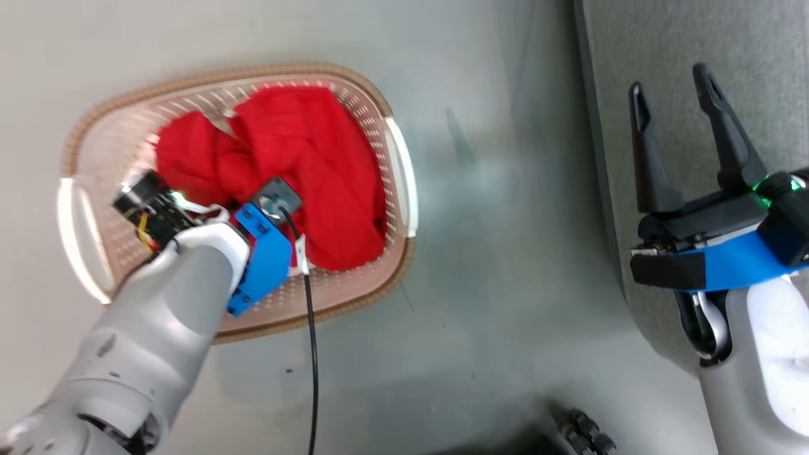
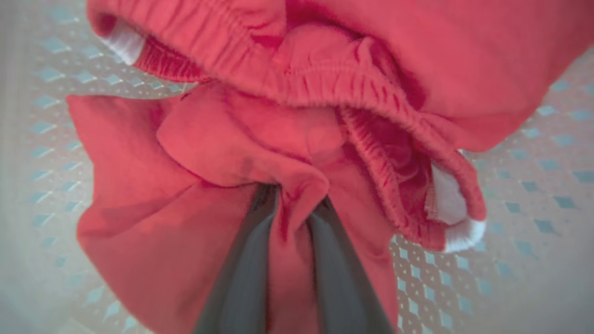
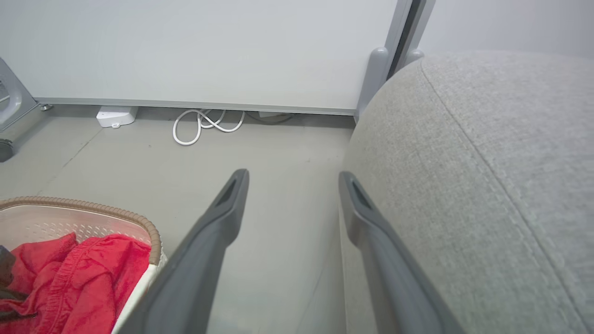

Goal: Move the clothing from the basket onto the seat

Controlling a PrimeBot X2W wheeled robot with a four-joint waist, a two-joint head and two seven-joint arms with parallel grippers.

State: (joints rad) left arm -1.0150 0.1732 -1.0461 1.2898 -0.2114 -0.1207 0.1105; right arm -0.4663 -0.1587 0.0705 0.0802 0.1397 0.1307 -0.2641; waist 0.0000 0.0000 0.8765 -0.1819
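My left gripper point(image 2: 297, 192) pinches one thin fold of the red garments point(image 1: 316, 158) inside the basket point(image 1: 208, 79), my right gripper point(image 1: 675, 95) gapes empty outside it near the seat point(image 1: 777, 63), so a lift could pull that fold free.

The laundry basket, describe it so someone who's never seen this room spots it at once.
Find the large grey woven-fabric seat; on the floor to its left sits an oval cream-white plastic basket. Its perforated walls, brown woven-look rim and bright red clothing inside set it apart.

Bright even light; floor point(image 1: 480, 208) glare; close clothing point(image 2: 325, 69) soft, perhaps motion blur.
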